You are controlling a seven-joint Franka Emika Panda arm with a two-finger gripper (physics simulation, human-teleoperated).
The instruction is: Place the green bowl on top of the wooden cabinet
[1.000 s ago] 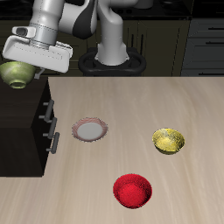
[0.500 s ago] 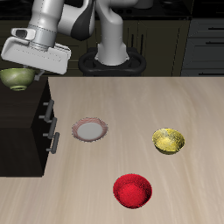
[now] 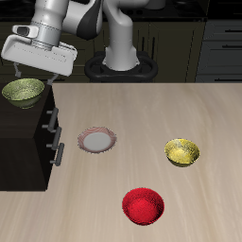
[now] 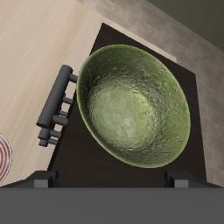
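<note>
The green bowl (image 3: 23, 92) lies over the top of the wooden cabinet (image 3: 23, 142), its mottled inside facing up and a little tilted. My gripper (image 3: 34, 76) hangs just above it, open, with the fingers clear of the rim. In the wrist view the green bowl (image 4: 133, 105) fills the middle, with the cabinet's dark top (image 4: 79, 157) around it. The two fingertips (image 4: 39, 179) stand wide apart on either side of the gripper (image 4: 112, 180), touching nothing. I cannot tell whether the bowl rests fully on the top.
On the light table stand a small plate (image 3: 97, 141), a yellow bowl (image 3: 183, 151) and a red bowl (image 3: 143, 205). The cabinet's dark grey handles (image 3: 55, 132) face the table. The robot base (image 3: 121, 61) stands behind.
The green bowl has dropped from between the fingers to the cabinet top and now shows its inside. The gripper has opened and stayed nearly in place.
</note>
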